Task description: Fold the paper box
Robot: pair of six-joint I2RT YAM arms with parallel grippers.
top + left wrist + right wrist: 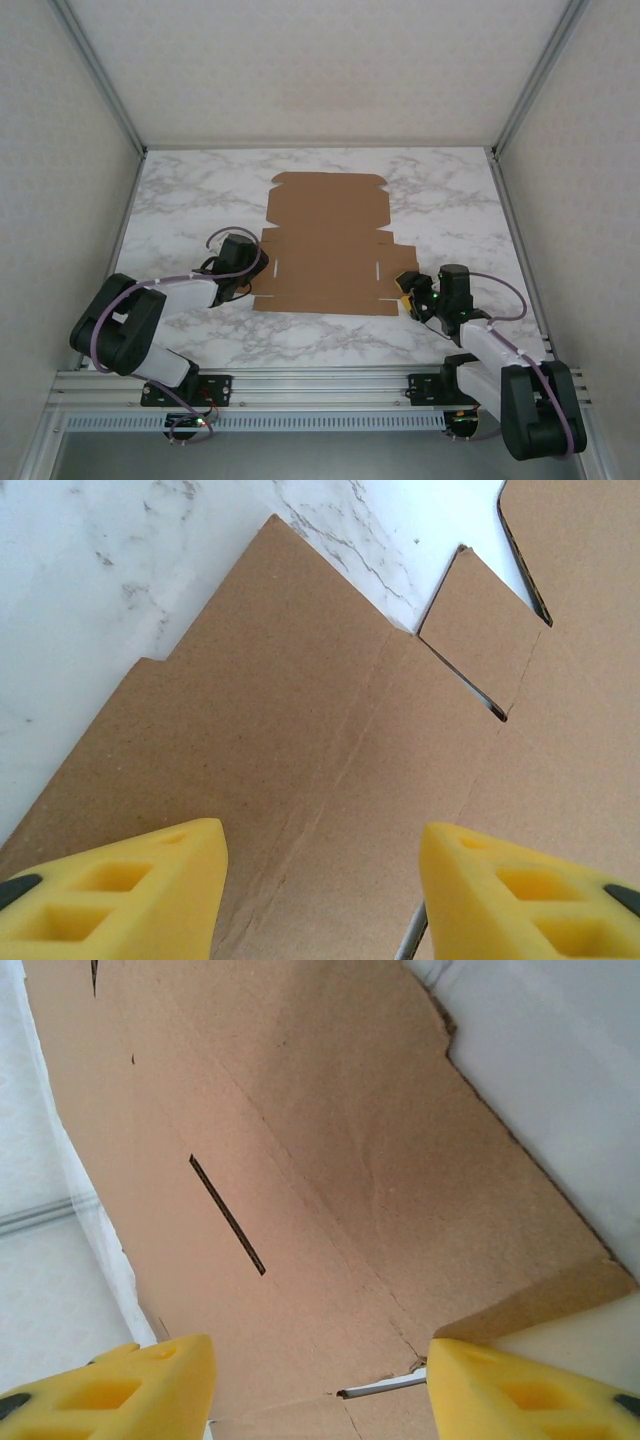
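Left fingers [120, 885], right fingers [130, 1385] parted, empty, over flat paper box [325, 240]; I reckon uneven pushes skid it toward 12 o'clock.

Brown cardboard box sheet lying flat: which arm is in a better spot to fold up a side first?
Probably the left. Its open pincer hovers over the flat brown cardboard sheet, with a side-flap crease right under it. The right pincer, open too, sits by the near corner.
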